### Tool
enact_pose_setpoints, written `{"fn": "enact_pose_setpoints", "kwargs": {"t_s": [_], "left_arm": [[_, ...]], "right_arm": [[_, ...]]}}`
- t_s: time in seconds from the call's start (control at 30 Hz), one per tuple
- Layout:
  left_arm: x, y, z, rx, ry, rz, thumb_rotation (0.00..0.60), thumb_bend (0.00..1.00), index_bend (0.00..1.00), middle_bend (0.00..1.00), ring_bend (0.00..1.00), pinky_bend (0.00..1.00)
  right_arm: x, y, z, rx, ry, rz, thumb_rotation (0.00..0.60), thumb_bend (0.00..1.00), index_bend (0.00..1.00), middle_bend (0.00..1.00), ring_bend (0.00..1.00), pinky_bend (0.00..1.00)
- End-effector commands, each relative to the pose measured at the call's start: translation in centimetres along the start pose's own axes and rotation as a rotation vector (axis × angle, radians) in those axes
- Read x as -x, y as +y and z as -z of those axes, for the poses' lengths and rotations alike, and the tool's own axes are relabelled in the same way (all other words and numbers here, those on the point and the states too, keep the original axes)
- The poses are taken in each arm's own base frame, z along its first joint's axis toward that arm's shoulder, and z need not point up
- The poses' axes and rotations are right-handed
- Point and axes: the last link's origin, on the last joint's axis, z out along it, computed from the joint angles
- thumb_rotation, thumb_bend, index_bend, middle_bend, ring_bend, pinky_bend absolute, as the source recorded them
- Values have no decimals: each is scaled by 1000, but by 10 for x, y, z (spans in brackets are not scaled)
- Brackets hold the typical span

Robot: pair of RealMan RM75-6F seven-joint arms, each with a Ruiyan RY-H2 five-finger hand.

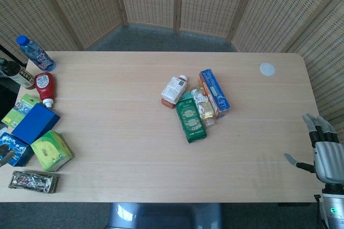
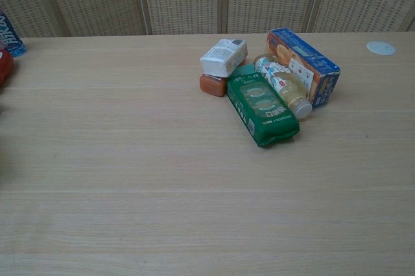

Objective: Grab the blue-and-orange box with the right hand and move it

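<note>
The blue-and-orange box (image 1: 215, 92) (image 2: 303, 65) lies on its long side right of the table's middle, at the right end of a small cluster. A small clear bottle (image 1: 203, 105) (image 2: 283, 85) leans against its left side. My right hand (image 1: 325, 154) hovers at the table's near right corner, well away from the box, with its fingers spread and nothing in it. At the left edge of the head view a grey shape (image 1: 4, 156) over a blue packet seems to be my left hand's fingertips; their state is hidden.
A green packet (image 1: 190, 116) (image 2: 262, 104), a white bottle (image 1: 174, 88) (image 2: 224, 57) and an orange-brown item (image 2: 213, 85) crowd the box's left. A white disc (image 1: 267, 69) lies far right. Bottles (image 1: 34, 52), a blue box (image 1: 35, 123) and a green pack (image 1: 51, 150) line the left edge.
</note>
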Motion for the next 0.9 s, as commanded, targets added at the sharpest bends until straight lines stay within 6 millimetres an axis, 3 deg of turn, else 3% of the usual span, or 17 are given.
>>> {"fn": "enact_pose_setpoints", "kwargs": {"t_s": [0.03,0.47,0.6,0.7,0.9], "left_arm": [[-1,1,1,5,-2,3,600,0,0,0,0,0],[0,0,0,-3,5,1,600,0,0,0,0,0],[1,-2,-2,-11,3,2,600,0,0,0,0,0],[2,-1,-3,-9,3,3,600,0,0,0,0,0],[5,1,-3,-1,-1,-1,600,0,0,0,0,0]], "right_arm": [[1,-2,0,-8,-6,0,526,0,0,0,0,0],[14,-7,-2,-14,-58,-4,523,0,0,0,0,0],[22,-17,-9,-26,-94,-17,528,0,0,0,0,0],[29,-33,-21,-48,-117,-40,530,0,0,0,0,0],[51,-69,-65,-89,-194,-65,527,0,0,0,0,0]]}}
